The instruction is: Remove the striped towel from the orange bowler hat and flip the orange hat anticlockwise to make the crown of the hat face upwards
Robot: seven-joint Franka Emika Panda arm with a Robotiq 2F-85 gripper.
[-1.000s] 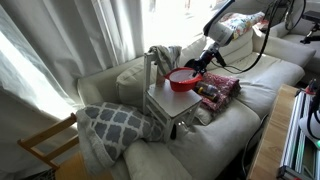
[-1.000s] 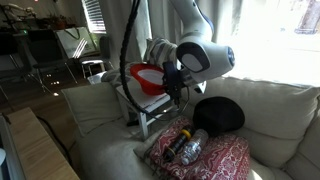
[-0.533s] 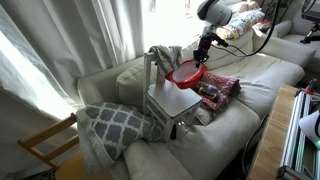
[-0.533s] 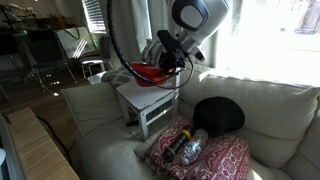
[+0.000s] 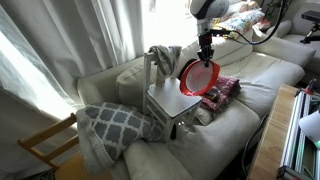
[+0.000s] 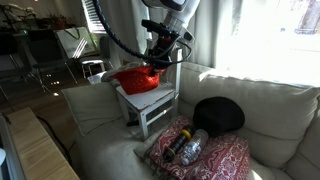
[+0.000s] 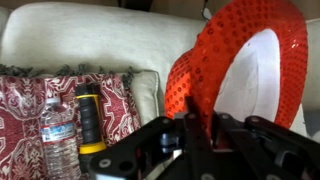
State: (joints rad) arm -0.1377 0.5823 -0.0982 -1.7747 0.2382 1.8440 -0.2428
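Holding orange hat (image 5: 198, 76) tilted on edge just above white chair (image 5: 170, 102), fingers (image 7: 190, 140) pinching thin brim only. Risks:
- slipping out during turn, falling toward bottle (image 7: 58, 135) on sofa
- snagging brim on chair if lowered early

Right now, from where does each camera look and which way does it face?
An exterior view: high before the sofa, facing its backrest and curtains; arm and tool show, holding the red hat by the white chair.
An exterior view: lower, near the seat, facing the window; the arm shows above the hat.
Wrist view: on the arm, looking past the tool at hat, cushion, bottle.
All three share the hat.
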